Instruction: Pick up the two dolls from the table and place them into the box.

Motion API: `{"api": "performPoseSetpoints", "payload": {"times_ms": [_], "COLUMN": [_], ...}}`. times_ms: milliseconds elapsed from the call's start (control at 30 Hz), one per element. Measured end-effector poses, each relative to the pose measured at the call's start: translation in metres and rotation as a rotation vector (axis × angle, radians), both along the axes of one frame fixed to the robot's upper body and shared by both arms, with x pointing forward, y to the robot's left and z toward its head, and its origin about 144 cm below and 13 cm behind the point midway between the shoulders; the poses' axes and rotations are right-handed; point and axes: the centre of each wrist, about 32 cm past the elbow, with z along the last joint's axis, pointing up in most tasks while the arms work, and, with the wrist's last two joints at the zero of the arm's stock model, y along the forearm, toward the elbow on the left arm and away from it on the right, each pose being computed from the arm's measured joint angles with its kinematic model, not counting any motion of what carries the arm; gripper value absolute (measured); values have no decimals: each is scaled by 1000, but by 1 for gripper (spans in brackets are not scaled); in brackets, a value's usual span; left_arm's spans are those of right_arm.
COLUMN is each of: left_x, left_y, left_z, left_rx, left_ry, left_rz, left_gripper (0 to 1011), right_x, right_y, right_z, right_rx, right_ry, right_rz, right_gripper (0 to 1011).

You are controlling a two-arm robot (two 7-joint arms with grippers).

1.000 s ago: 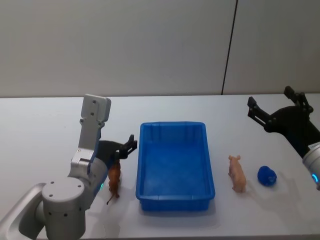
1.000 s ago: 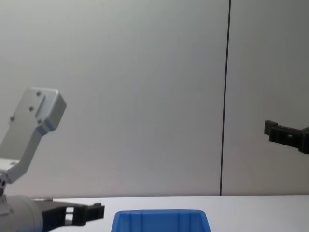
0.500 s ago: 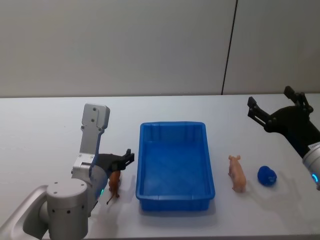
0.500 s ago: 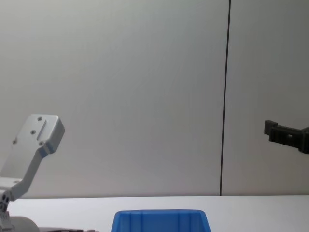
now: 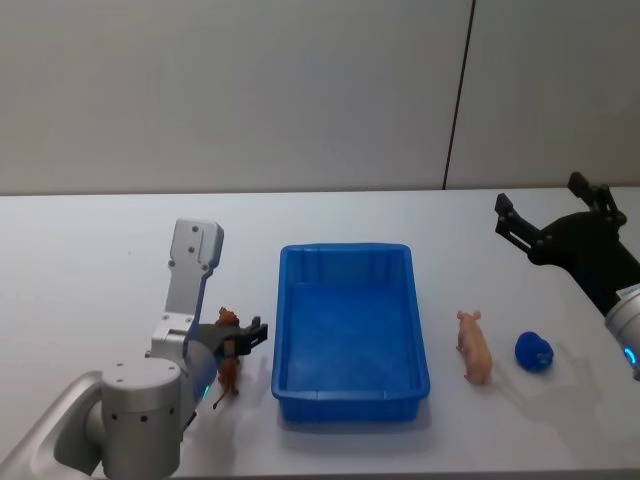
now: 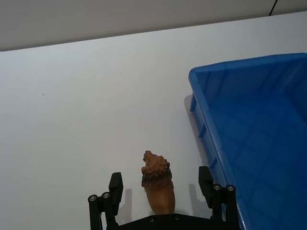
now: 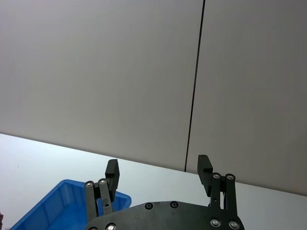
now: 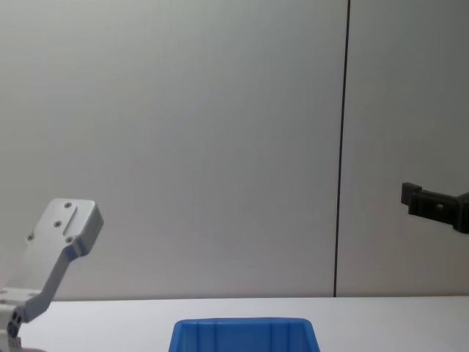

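Note:
A brown lion doll [image 5: 229,372] stands on the white table [image 5: 90,250], just left of the blue box [image 5: 345,249]. My left gripper [image 5: 240,340] is low over the lion and open. In the left wrist view the lion [image 6: 157,184] stands between the fingers [image 6: 115,184] of the left gripper [image 6: 160,177], with a gap on each side. A pink pig doll [image 5: 474,346] and a small blue rounded doll [image 5: 534,351] lie to the right of the box. My right gripper [image 5: 540,200] hangs open, high at the far right, away from both.
The box [image 6: 230,67] has nothing inside, and its near left wall is close to my left gripper's fingers. A grey wall with a dark vertical seam [image 5: 458,95] stands behind the table. Open tabletop stretches far left and behind the box.
My left arm has come down and in, so its fingers now stand either side of the lion. The right arm, the pig and the blue doll have not moved.

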Motion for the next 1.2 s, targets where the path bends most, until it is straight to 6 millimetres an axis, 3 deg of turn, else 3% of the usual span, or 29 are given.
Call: {"api": "performPoseSetpoints", "payload": {"times_ms": [733, 1100, 1200], "left_x": [1, 2, 2], "left_y": [1, 2, 2], "left_z": [-16, -24, -25], "left_rx": [10, 17, 22], "left_ry": [81, 115, 120], "left_rz": [6, 6, 7], "left_gripper": [985, 703, 575], "right_x": [0, 0, 0], "right_y": [0, 0, 0], "right_z": [0, 0, 0], "right_rx": [0, 0, 0], "right_ry": [0, 0, 0], "right_rz": [0, 0, 0], "right_gripper": [1001, 1001, 1001]}}
